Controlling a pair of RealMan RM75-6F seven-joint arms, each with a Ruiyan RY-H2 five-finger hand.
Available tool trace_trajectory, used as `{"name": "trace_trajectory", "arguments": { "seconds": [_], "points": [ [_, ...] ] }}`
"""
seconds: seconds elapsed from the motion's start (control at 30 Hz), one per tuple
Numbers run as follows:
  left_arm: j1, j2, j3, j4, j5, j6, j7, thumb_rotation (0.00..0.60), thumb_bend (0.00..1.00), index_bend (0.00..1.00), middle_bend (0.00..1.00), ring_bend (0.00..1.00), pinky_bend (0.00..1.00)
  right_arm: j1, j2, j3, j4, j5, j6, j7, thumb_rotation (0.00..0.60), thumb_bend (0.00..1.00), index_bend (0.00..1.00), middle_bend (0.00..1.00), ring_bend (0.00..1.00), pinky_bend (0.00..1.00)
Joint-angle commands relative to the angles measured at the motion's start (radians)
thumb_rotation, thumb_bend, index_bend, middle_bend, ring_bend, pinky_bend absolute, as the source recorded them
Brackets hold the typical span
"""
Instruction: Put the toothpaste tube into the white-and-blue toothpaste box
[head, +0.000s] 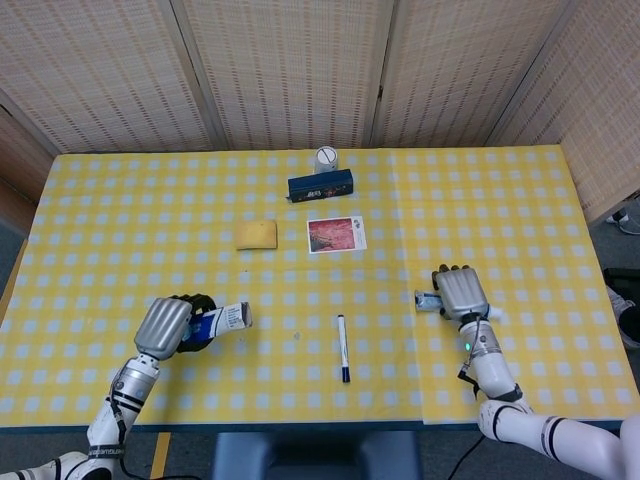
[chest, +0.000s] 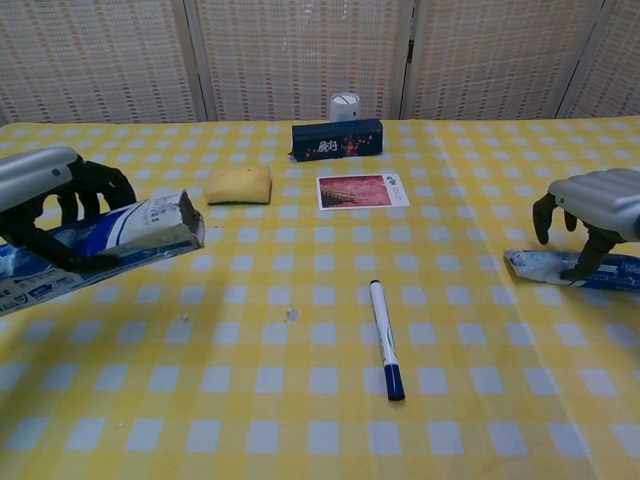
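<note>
The white-and-blue toothpaste box (chest: 120, 235) is held off the table by my left hand (chest: 45, 195), its open end pointing right. From above, the left hand (head: 165, 327) wraps the box (head: 225, 320) near the table's front left. The toothpaste tube (chest: 545, 266) lies flat on the cloth at the right. My right hand (chest: 595, 200) arches over it with fingers apart, the thumb tip touching the tube, which is not lifted. In the head view the right hand (head: 460, 293) covers most of the tube (head: 427, 300), and only its left end and white cap show.
A blue-capped marker (chest: 385, 340) lies in the middle near the front. Further back sit a yellow sponge (chest: 238, 185), a picture card (chest: 362, 190), a dark blue box (chest: 337, 139) and a small white cup (chest: 345, 105). The table (head: 520, 200) wears a yellow checked cloth.
</note>
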Motion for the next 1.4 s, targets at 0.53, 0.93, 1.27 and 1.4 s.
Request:
{"name": "trace_trajectory", "arguments": {
  "seconds": [0.53,0.93,1.27,1.4],
  "points": [
    [0.0,0.01,-0.01,0.012,0.0,-0.005,-0.034,0.6,0.33,0.59,0.65,0.54,0.58,0.032,-0.022,-0.045,0.002,0.08,0.036,-0.113,0.6,0.2,0.55,0.38,0.38,0.39],
    [0.003,0.02,-0.013,0.012,0.006,-0.002,-0.051,0.6,0.34,0.59,0.65,0.53,0.57,0.036,-0.063,-0.083,0.065,-0.047,0.098,-0.105,0.6,0.22,0.72,0.53,0.57,0.58],
    [0.01,0.032,-0.012,0.002,0.018,0.011,-0.058,0.6,0.34,0.58,0.65,0.53,0.57,0.029,-0.06,-0.091,0.065,-0.111,0.117,-0.079,0.6,0.35,0.72,0.53,0.65,0.67],
    [0.014,0.036,-0.012,-0.008,0.023,0.022,-0.054,0.6,0.35,0.58,0.65,0.53,0.57,0.02,-0.036,-0.084,0.043,-0.167,0.131,-0.001,0.6,0.38,0.72,0.53,0.7,0.72]
  ]
}}
